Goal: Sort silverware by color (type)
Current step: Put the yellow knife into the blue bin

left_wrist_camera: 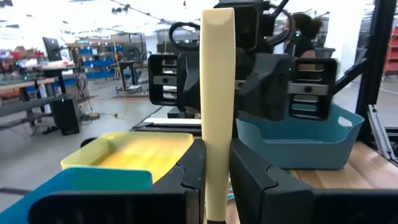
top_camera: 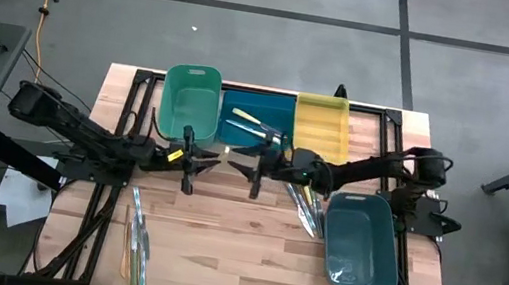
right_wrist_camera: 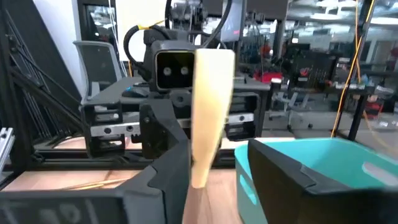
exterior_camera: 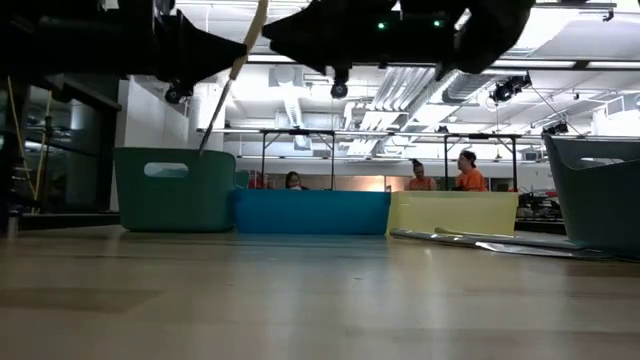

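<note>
My left hand point(top_camera: 193, 162) clamps the pale yellow utensil point(left_wrist_camera: 217, 106); my right hand point(top_camera: 252, 173), mid-frame, stands wide. It's there to take the utensil before my left hand lets go.

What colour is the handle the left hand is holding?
Pale yellow handle, clearest in the left wrist view.

My bench sits in an open robotics lab.
Beyond my table point(top_camera: 218, 248): exposed ceiling ducts point(exterior_camera: 400, 85), other workbenches point(exterior_camera: 400, 135), shelves of blue bins point(left_wrist_camera: 102, 53), seated people point(exterior_camera: 468, 172).
</note>
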You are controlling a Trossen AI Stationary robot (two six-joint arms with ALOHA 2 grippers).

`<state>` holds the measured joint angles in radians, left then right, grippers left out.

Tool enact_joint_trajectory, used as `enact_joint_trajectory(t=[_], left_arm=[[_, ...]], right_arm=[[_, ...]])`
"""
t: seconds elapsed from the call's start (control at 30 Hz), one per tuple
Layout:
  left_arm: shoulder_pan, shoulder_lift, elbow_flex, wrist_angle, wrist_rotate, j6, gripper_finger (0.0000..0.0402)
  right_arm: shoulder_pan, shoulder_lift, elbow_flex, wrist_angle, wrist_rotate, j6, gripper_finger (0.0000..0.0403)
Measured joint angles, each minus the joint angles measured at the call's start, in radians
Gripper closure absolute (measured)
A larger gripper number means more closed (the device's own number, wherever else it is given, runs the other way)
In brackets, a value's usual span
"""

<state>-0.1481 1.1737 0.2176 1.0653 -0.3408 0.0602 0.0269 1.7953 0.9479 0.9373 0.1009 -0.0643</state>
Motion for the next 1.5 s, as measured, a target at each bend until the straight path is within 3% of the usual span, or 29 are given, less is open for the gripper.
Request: enact_joint_trajectory(t=[0.27, 0.57, 0.73, 1.03, 1.23, 1.5], left_arm=[[0.011, 0.061, 0.0, 0.074, 0.02, -0.031, 0.0363], [0.011, 0.163, 0.054, 0.112, 0.049, -0.032, 0.0363], [0.011, 0.187, 0.069, 0.11, 0.037, -0.007, 0.0363], [0.011, 0.133, 0.057, 0.1, 0.004, 0.008, 0.0363], [0.011, 0.131, 0.057, 0.083, 0.004, 0.016, 0.0357], [0.011, 0.131, 0.057, 0.076, 0.001, 0.022, 0.0273]], right_arm=[[0.0, 0.026, 0.04, -0.013, -0.007, 0.048, 0.0199], [0.0, 0.026, 0.04, -0.013, -0.032, 0.065, 0.0199], [0.0, 0.026, 0.04, -0.021, -0.034, 0.068, 0.0226], [-0.001, 0.026, 0.04, -0.019, -0.047, 0.092, 0.0333], [-0.001, 0.026, 0.04, -0.025, -0.047, 0.107, 0.0335], [-0.001, 0.024, 0.04, -0.045, -0.051, 0.11, 0.0335]])
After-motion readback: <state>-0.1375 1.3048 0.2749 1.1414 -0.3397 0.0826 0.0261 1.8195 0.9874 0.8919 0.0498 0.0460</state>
